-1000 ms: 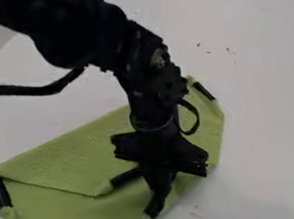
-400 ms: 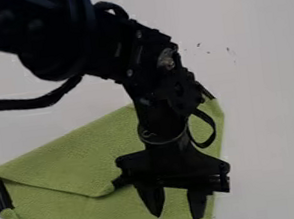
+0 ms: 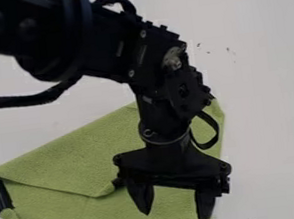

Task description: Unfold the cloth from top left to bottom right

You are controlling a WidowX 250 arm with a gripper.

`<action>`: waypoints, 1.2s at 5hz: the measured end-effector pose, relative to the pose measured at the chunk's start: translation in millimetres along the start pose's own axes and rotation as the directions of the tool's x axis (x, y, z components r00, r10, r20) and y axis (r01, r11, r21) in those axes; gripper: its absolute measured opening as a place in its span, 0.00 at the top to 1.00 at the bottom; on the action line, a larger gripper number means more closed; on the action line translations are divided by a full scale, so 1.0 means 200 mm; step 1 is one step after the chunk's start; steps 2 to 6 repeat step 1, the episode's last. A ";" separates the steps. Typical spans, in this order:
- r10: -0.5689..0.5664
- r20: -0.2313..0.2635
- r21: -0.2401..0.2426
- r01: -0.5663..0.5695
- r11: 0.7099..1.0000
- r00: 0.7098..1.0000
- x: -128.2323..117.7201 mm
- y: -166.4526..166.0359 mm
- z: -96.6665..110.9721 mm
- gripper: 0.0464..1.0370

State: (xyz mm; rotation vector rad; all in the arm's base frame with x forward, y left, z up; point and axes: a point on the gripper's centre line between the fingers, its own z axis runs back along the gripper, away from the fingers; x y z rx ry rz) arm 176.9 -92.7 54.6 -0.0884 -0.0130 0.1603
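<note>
This looks like a robotics lab. A jointed robot arm (image 3: pixel 162 74) with an exposed cable (image 3: pixel 24 99) extends from the upper left over a white table (image 3: pixel 263 97).

Can make out no text, label, brand, number or sign anywhere.

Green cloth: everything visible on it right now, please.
The cloth is light green, soft-looking textured fabric, lying partly folded on the white table. An upper flap overlaps the lower layer, its edge slanting from the left corner toward the middle. A short black cylinder sits at that corner. The open gripper is over it; contact unclear.
</note>
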 end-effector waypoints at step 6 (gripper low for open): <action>0.000 0.000 0.000 0.000 1.000 1.000 0.00 0.00 0.00 0.04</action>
